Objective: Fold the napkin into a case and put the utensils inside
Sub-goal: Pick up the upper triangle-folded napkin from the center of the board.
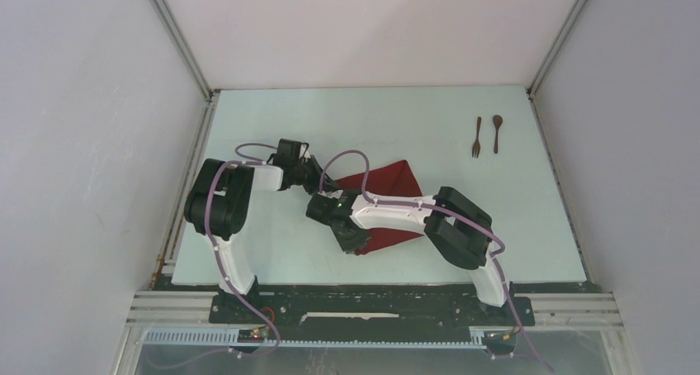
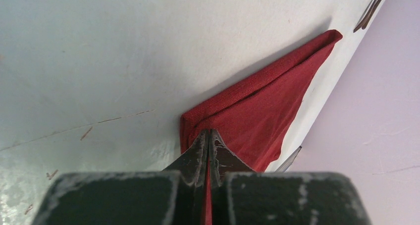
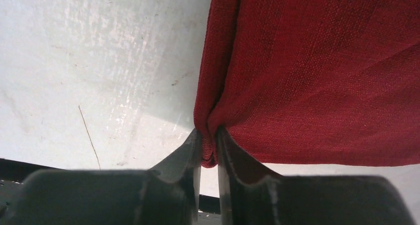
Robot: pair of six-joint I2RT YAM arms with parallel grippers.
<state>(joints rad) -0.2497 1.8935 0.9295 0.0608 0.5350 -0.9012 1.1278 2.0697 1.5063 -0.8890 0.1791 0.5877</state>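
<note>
While the napkin [image 1: 390, 182] lies near the middle of the tabletop [image 1: 371, 115], just ahead of both arms, it is only partly folded. The left wrist view shows a doubled edge running to a point, so at least one fold looks made, yet the cloth is a broad angular shape and not a narrow case. The left fingers [image 2: 194, 158] are pressed together on one corner of it, a sliver of red showing between them. The right fingers [image 3: 181, 155] are pinched on a bunched corner at the near side (the cloth puckers where they bite). Judged from this, the task is in its early part: further folds remain to make the pouch, and then both utensils have to go in. The fork [image 1: 477, 137] and spoon [image 1: 497, 133] lie side by side, not touching, toward the far right of the tabletop, well apart from the napkin and from either arm. No brand, label or writing can be read in any view.
</note>
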